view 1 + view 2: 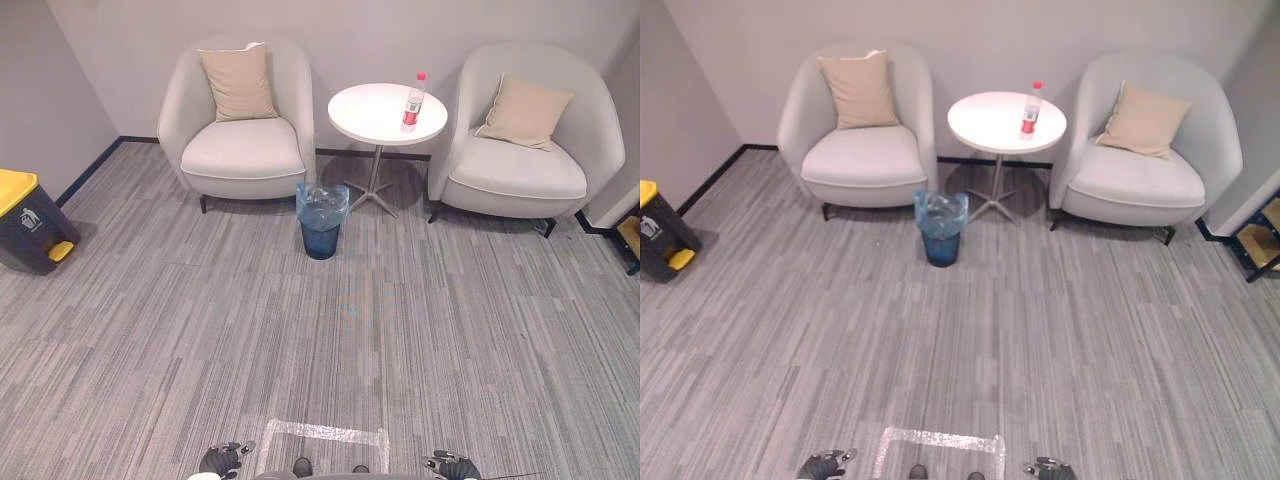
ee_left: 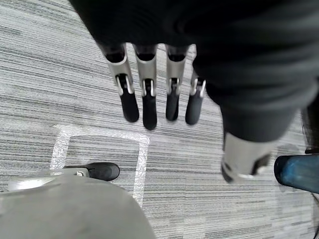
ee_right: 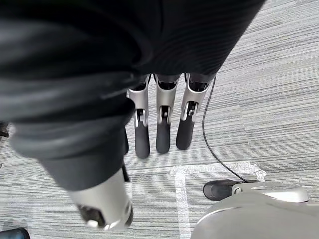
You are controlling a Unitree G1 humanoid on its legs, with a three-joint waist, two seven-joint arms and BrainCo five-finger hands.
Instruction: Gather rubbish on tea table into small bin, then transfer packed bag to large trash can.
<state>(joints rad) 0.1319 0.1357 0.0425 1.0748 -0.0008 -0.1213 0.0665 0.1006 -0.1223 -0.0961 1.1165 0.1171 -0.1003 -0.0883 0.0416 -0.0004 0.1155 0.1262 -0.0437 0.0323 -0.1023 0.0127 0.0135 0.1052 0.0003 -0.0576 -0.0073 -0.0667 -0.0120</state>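
Left hand (image 2: 148, 104) and right hand (image 3: 163, 134) hang released and empty, likely unstarted; 1 bottle (image 1: 413, 103) stands on the tea table (image 1: 365, 115), small bin (image 1: 321, 238) just beside it for dropping.

Your left hand (image 2: 148, 97) hangs low at the near left, fingers straight and relaxed, empty. Your right hand (image 3: 163, 124) hangs likewise at the near right, fingers straight, empty.

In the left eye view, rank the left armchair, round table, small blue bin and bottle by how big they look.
Left armchair, round table, small blue bin, bottle. All stand about equally far off, so the order holds.
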